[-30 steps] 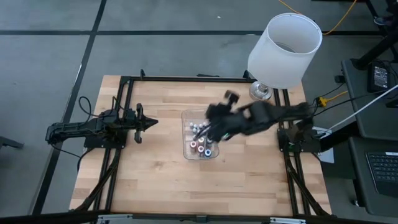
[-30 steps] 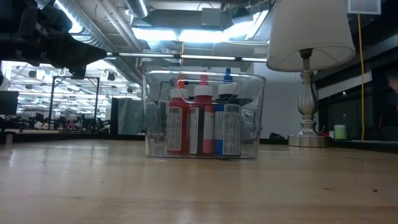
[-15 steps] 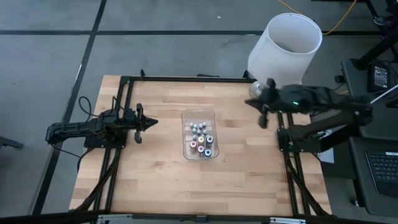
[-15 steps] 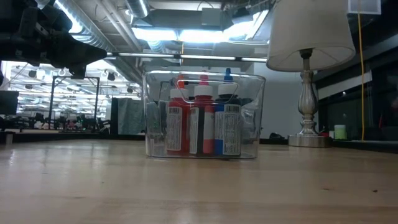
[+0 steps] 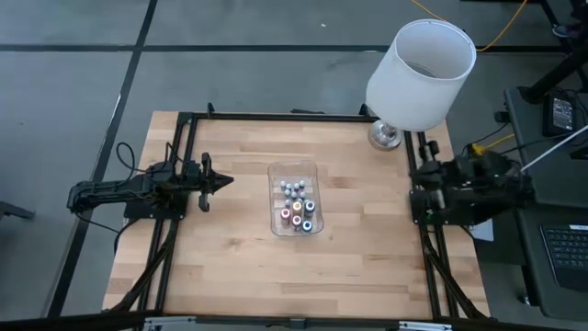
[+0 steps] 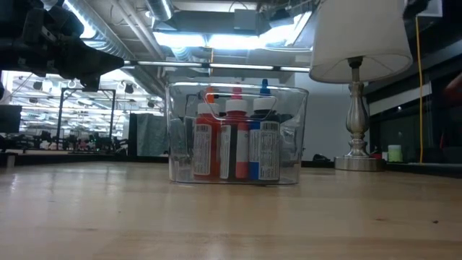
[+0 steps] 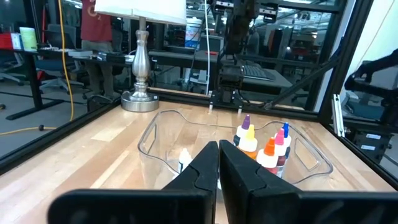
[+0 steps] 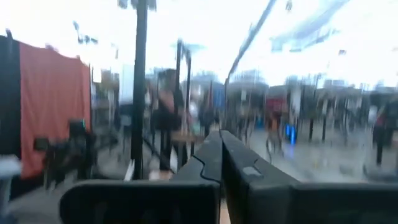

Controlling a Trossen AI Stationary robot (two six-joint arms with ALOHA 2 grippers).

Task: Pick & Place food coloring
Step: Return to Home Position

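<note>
You are folding the right arm back to the bench (image 5: 230, 257) edge. The right hand (image 8: 219, 135) looks clenched and empty, though that view is smeared. Well ahead of it, the clear bin (image 5: 272, 198) is holding the food coloring (image 5: 297, 213), so placing seems done. The left hand (image 7: 218, 149) is waiting, clenched.

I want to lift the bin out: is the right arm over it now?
No, in the high view the right arm sits folded at the table's right edge, well apart from the clear bin.
</note>
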